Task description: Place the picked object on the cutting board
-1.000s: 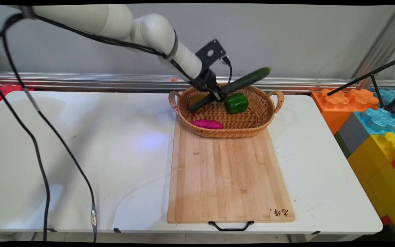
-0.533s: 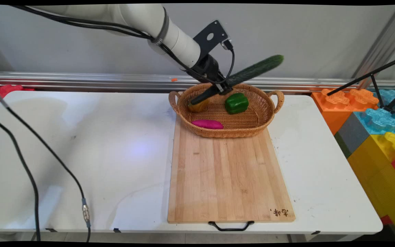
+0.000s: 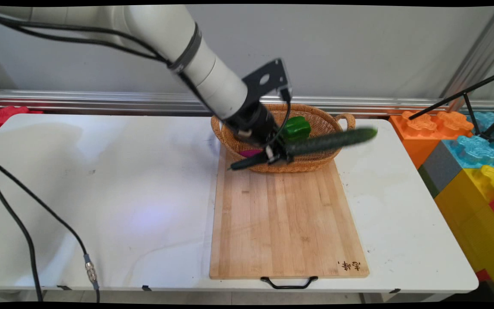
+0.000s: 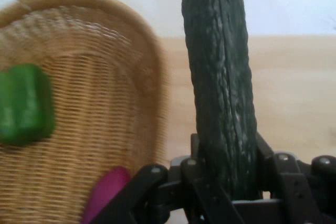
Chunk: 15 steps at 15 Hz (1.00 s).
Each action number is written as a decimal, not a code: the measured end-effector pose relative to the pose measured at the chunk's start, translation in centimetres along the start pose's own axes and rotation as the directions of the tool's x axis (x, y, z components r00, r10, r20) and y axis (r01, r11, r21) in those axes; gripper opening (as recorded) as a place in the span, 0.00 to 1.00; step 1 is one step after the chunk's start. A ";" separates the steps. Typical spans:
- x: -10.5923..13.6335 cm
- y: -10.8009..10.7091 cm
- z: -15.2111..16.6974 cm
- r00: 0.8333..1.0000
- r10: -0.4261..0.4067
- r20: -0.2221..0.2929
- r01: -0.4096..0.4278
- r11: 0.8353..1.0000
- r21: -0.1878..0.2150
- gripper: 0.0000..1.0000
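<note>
My gripper (image 3: 279,155) is shut on a long dark green cucumber (image 3: 328,141), which lies almost level in the air over the near rim of the wicker basket (image 3: 315,161) and the far end of the wooden cutting board (image 3: 285,223). In the hand view the cucumber (image 4: 223,93) runs straight up from the gripper (image 4: 226,182), with the basket (image 4: 100,129) to its left. A green bell pepper (image 3: 297,127) (image 4: 23,103) and a magenta sweet potato (image 3: 250,152) (image 4: 105,190) lie inside the basket, the sweet potato mostly hidden by the hand in the main view.
The board's black handle (image 3: 289,283) sits at the table's near edge. Coloured foam blocks (image 3: 474,159) and a black tripod leg (image 3: 461,94) stand off the table's right side. Black cables (image 3: 37,214) hang over the left of the white table (image 3: 101,193).
The gripper has carried the cucumber up and toward the near side, from above the basket's back to over its front rim. The cucumber has levelled out from a steep tilt.
</note>
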 end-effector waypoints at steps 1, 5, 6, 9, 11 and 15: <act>-0.5 0.7 0.3 1.000 0.016 0.014 -0.016 1.000 -0.019 0.00; -2.4 2.5 2.1 0.997 0.060 0.050 -0.058 0.997 -0.049 0.00; -3.0 2.8 3.1 0.996 0.072 0.058 -0.070 0.997 -0.046 0.00; -4.1 3.2 5.0 0.993 0.094 0.073 -0.091 0.995 -0.035 0.00; -4.9 3.5 6.4 0.991 0.109 0.083 -0.108 0.994 -0.025 0.00; -6.0 3.6 8.3 0.987 0.133 0.095 -0.133 0.991 -0.005 0.00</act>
